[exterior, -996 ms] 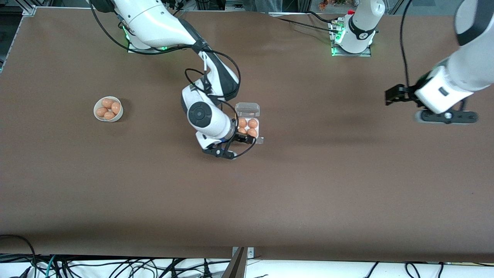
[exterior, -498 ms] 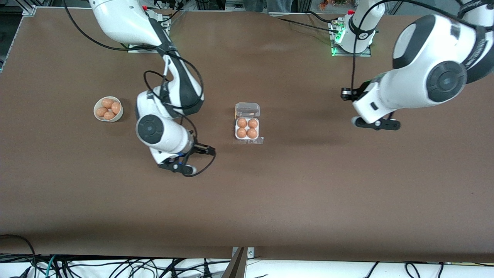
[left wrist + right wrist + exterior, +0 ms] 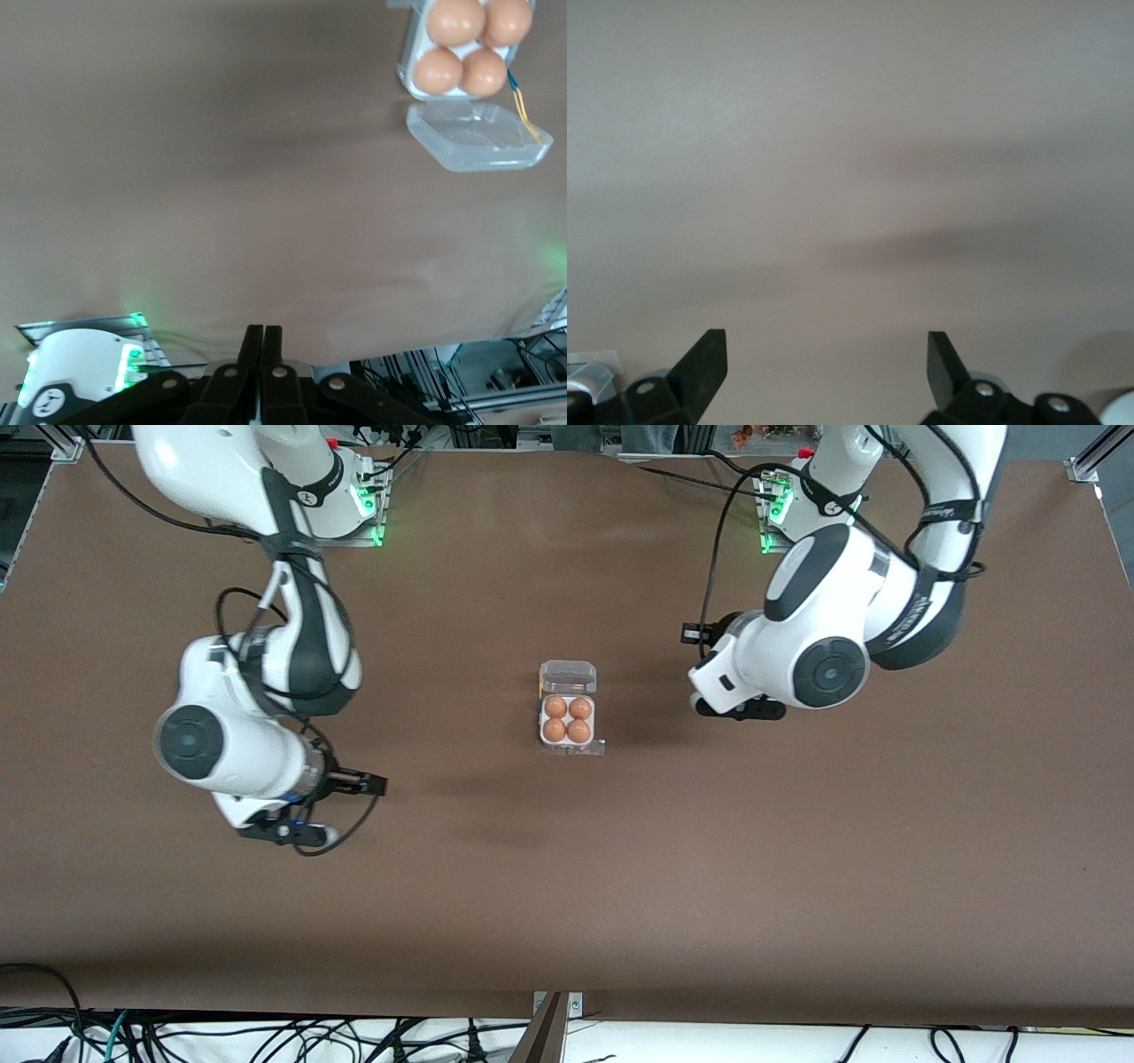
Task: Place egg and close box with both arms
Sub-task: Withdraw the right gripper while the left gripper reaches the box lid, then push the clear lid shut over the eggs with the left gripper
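Observation:
The box [image 3: 567,737] sits mid-table with its clear lid [image 3: 568,677] open, on the side toward the robots' bases. Orange-brown eggs [image 3: 567,718] fill all its cells; I cannot tell the task's egg from the others. The box [image 3: 409,78], eggs [image 3: 465,44] and lid [image 3: 478,137] also show in the left wrist view. My left gripper [image 3: 688,635] [image 3: 263,329] is shut and empty, over bare table toward the left arm's end from the box. My right gripper [image 3: 376,784] [image 3: 824,341] is open and empty, over bare table toward the right arm's end.
The brown table [image 3: 709,850] stretches bare around the box. The right arm's forearm [image 3: 292,655] covers the spot where the white bowl of eggs stood. Cables hang along the table's near edge [image 3: 354,1036].
My right gripper has pulled away from the box toward its own end of the table, and its arm now hides the bowl. My left arm has swung in toward the box.

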